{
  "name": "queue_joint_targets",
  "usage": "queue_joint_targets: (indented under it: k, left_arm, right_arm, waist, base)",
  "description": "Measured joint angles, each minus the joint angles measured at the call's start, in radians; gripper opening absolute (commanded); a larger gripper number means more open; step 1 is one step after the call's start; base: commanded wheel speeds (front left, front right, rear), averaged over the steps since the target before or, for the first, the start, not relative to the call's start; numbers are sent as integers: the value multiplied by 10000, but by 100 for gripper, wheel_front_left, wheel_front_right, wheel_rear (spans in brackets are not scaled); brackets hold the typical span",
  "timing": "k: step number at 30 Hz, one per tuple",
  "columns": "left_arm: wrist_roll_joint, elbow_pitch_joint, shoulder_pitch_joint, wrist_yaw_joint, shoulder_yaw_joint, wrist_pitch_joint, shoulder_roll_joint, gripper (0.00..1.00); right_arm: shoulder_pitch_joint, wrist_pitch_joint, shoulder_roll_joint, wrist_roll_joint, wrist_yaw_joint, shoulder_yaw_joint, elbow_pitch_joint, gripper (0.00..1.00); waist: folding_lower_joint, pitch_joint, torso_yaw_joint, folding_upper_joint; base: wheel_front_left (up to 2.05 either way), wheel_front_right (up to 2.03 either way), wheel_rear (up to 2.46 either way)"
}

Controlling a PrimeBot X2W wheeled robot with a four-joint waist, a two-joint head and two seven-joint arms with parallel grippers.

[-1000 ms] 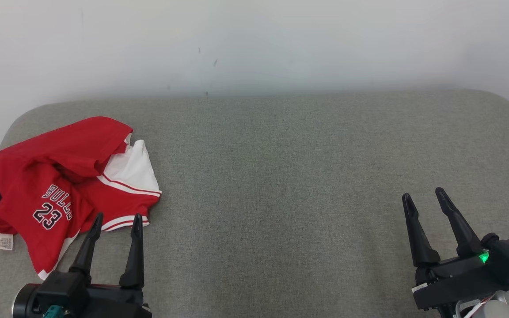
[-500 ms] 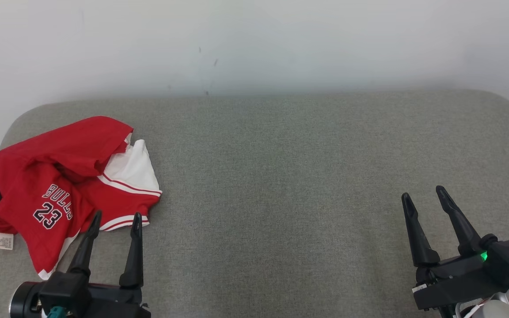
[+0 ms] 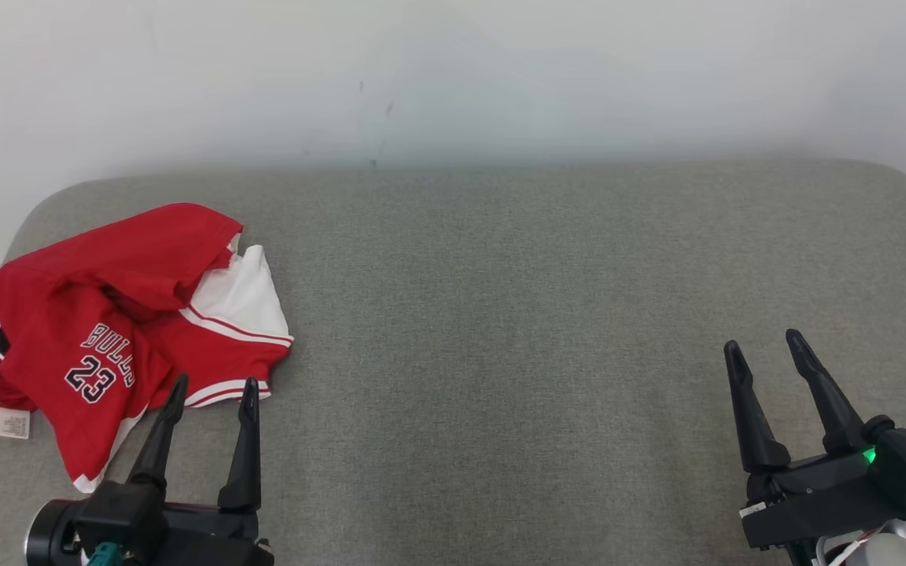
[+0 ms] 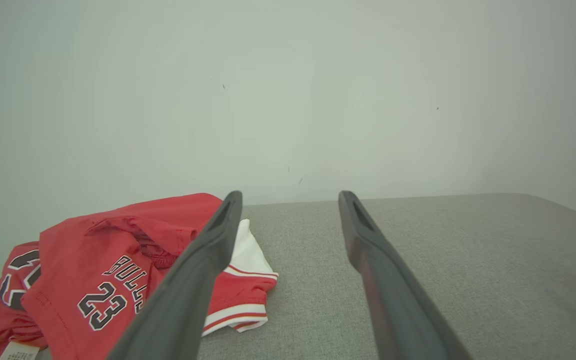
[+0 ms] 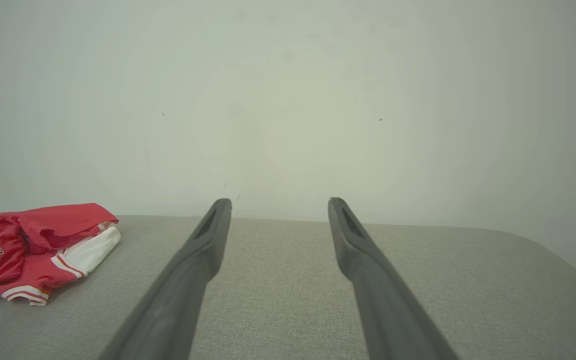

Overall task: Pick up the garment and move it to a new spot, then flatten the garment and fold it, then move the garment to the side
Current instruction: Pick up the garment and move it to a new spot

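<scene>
Against a faintly specked white wall point(image 3: 453, 71), round-cornered grey upholstery point(image 3: 516, 314), perhaps a mattress. Crumpled at its left end, a red Bulls 23 jersey point(image 3: 99, 314); left gripper point(image 3: 214, 383) near its hem, right gripper point(image 3: 761, 340) well apart, both spread and empty.

Red-white jersey point(image 3: 107, 330), grey cushion point(image 3: 539, 314), black hands.

Crumpled red jersey point(image 3: 99, 330) at cushion's left end
</scene>
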Motion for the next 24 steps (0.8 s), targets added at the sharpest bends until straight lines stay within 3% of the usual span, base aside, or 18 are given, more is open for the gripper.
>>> queue_joint_targets:
  k: [24]
  left_arm:
    - [44, 255, -127, -79, 207, 0, -309, 100]
  right_arm:
    - [213, -25, 196, -50, 267, -174, -44, 100]
  waist:
    - [0, -10, 1507, 0]
  base:
    - [0, 0, 0]
